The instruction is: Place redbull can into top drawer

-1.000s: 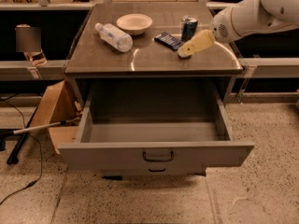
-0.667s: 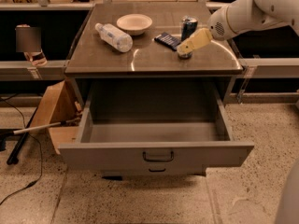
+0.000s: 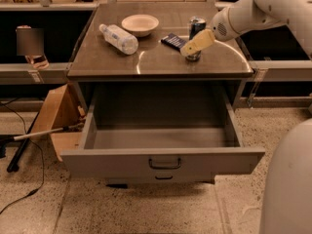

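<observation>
The redbull can (image 3: 196, 27) stands upright on the counter top at the front right, blue and silver. My gripper (image 3: 197, 43) reaches in from the right on a white arm and sits directly in front of the can's lower half, hiding it. I cannot tell whether it touches the can. The top drawer (image 3: 161, 159) is pulled wide open below the counter and holds nothing; its dark bar handle is at the centre of the front panel.
A clear plastic water bottle (image 3: 119, 38) lies on the counter's left, a pale bowl (image 3: 140, 23) behind it, a dark blue packet (image 3: 172, 41) left of the can. A cardboard box (image 3: 56, 116) stands left of the cabinet. My white body (image 3: 287, 184) fills the bottom right.
My gripper has shifted slightly left, closer in front of the can. The can, drawer and other objects have not moved.
</observation>
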